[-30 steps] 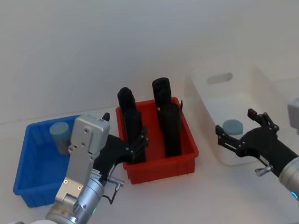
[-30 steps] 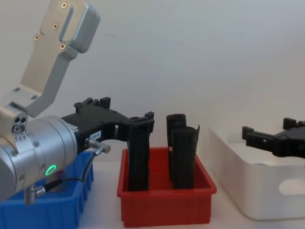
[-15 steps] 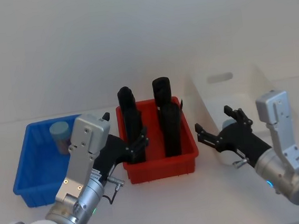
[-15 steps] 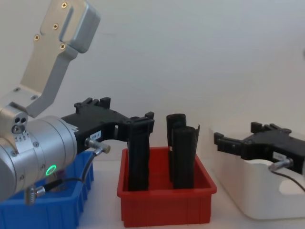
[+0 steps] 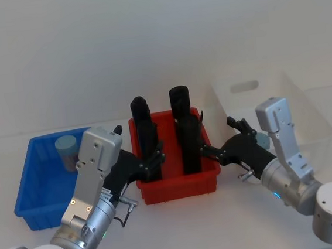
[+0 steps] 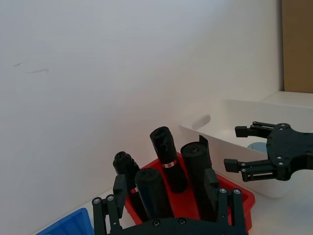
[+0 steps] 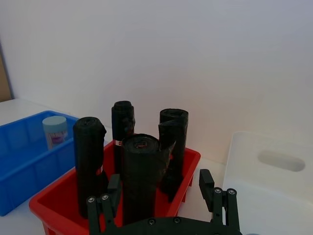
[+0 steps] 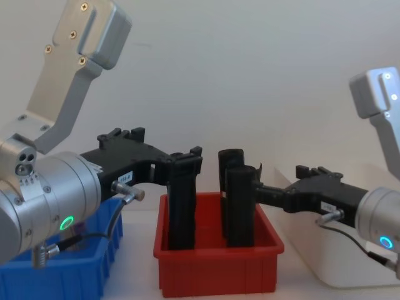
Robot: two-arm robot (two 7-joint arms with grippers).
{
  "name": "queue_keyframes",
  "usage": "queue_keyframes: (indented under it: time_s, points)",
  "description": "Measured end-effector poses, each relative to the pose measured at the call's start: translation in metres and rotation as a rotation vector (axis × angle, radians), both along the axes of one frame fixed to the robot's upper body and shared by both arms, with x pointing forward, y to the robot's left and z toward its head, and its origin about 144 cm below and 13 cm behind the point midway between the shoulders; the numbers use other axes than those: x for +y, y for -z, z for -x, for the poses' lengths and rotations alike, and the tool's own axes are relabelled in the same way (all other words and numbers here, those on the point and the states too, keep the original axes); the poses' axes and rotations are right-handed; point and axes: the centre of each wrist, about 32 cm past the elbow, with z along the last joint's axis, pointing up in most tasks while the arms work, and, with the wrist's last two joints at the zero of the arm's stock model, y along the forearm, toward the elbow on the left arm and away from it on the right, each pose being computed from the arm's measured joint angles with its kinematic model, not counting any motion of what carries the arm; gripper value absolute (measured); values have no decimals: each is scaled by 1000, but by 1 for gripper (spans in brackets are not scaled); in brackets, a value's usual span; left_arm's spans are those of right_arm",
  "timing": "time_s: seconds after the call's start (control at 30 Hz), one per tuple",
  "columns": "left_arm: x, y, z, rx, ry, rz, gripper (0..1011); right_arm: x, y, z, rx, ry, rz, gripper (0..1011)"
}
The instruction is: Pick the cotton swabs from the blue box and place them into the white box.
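The blue box [image 5: 42,186] stands at the robot's left, a bright ribbed bin with a thick rim. One tub of cotton swabs [image 5: 67,150] stands upright in its far corner, on the side towards the middle. The tub has a pale blue lid, a clear body and a pinkish label. The white box [image 5: 280,93], larger and glossy with an oval handle cutout in its far wall, stands at the right. A second tub [image 5: 262,141] sits inside it towards the near left, showing little more than its pale blue lid.

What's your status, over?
Left end effector open, empty, at red bin. Right end effector open, empty, beside it. One cotton swabs tub in blue box. Tall black rolls between the end effectors.
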Motion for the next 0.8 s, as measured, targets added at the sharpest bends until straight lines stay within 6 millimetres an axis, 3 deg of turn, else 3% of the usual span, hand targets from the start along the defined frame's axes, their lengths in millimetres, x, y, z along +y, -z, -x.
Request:
queue_keyframes:
  time_s: [0.8]
  points:
    - [0, 0, 0, 0, 0, 0, 1004, 19, 9, -42, 31, -88, 23, 1001]
